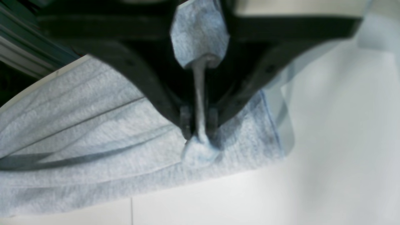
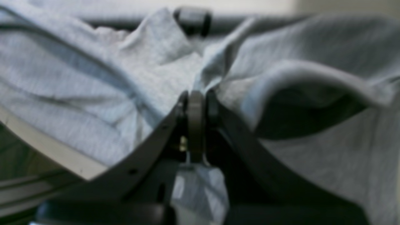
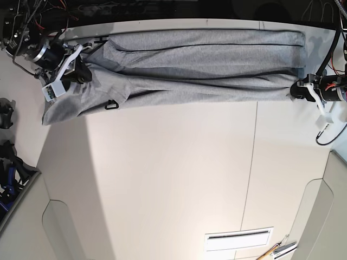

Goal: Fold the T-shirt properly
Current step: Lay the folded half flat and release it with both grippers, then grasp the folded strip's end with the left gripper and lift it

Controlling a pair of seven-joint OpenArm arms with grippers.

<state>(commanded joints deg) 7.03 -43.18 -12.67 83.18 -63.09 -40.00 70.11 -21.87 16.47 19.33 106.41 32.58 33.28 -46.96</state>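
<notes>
The T-shirt [image 3: 200, 65] lies stretched along the far edge of the table [image 3: 173, 179], its long axis running straight between the two arms. The left gripper [image 1: 200, 129] and right gripper [image 2: 195, 100] each pinch an opposite end, jaws fully closed on cloth (both equally placed).

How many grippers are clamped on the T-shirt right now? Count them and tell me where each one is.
2. The left gripper pinches the T-shirt at its end on the base view's right; the right gripper pinches it near the opposite end, on that view's left. None seem hidden.
</notes>
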